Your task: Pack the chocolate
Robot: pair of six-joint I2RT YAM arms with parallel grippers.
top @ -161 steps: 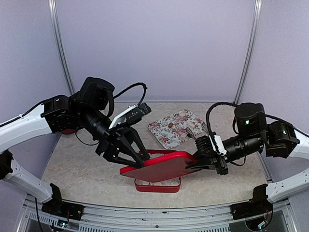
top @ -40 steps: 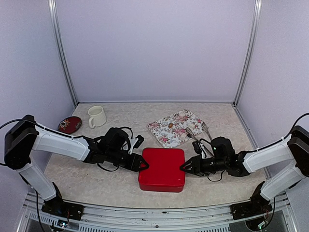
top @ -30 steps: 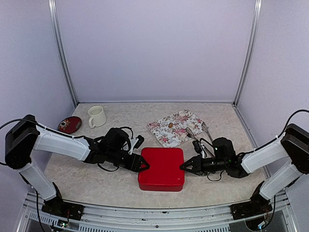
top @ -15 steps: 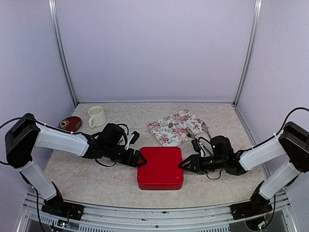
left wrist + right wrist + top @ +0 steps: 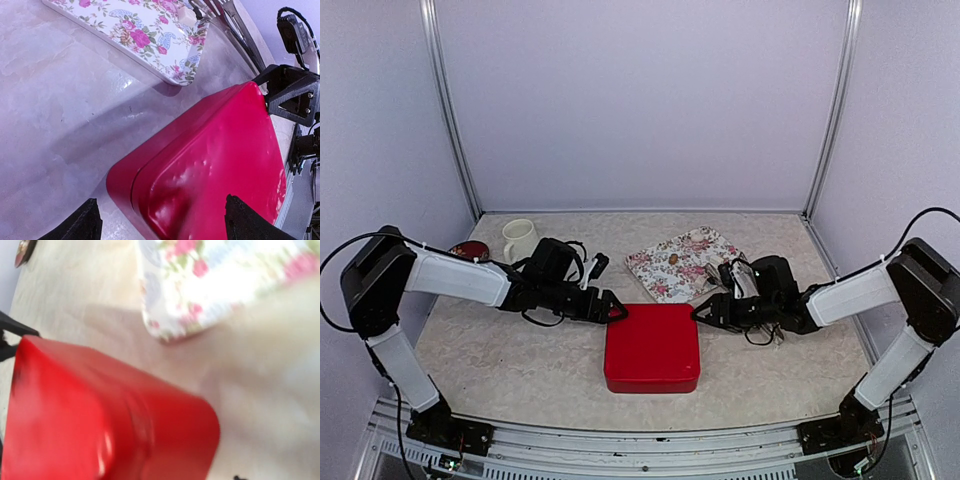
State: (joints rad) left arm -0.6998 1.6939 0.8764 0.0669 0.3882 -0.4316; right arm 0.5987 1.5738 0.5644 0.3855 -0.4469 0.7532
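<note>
3 plain pale-lilac walls are seen: back wall (image 5: 640,100) at 12 o'clock, left wall (image 5: 370,120) at 9, right wall (image 5: 910,120) at 3. 2 slim metal uprights are set in the rear corners: left post (image 5: 445,100) approx. at 11, right post (image 5: 832,110) at 1. The table top (image 5: 500,350), a beige marbled sheet, is bounded at 6 by an aluminium rail (image 5: 640,440). Lighting is soft & even; a faint sheen is picked up on the top in the left wrist view.

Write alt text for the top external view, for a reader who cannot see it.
A closed red box sits on the table, the left claw at its far left corner, the right claw at its far right. Behind lie a floral tray and a white mug.
</note>
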